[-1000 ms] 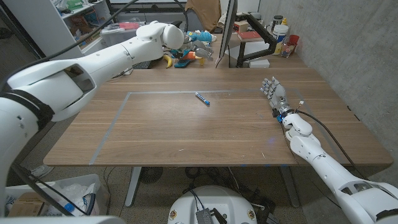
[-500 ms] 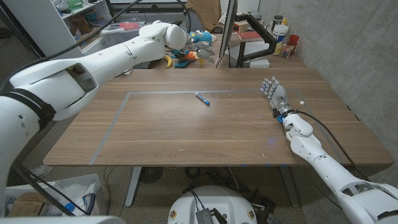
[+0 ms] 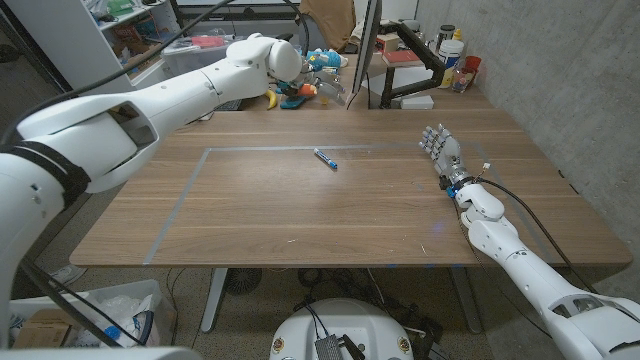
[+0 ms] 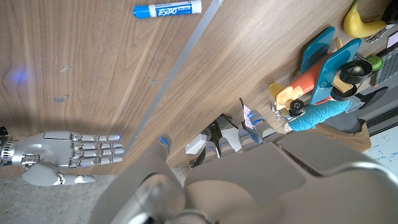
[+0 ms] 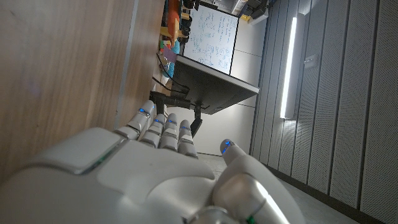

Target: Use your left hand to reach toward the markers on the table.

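Over the desk's far edge, the left hand (image 3: 322, 72) hung among toys, well apart from the marker (image 3: 325, 158); its fingers were spread open. Only one blue marker lay on the desk (image 3: 300, 215), near the middle of its far half, untouched. The reach seemed barely begun. By the right edge, the right hand (image 3: 441, 150) waited, fingers straight, holding nothing.

A pale tape outline (image 3: 190, 195) marks a rectangle on the wooden surface (image 3: 300, 215). Colourful toys (image 3: 300, 92), a yellow banana (image 4: 357, 22) among them, crowd its far edge. A monitor (image 3: 365, 50) stands just beside them.
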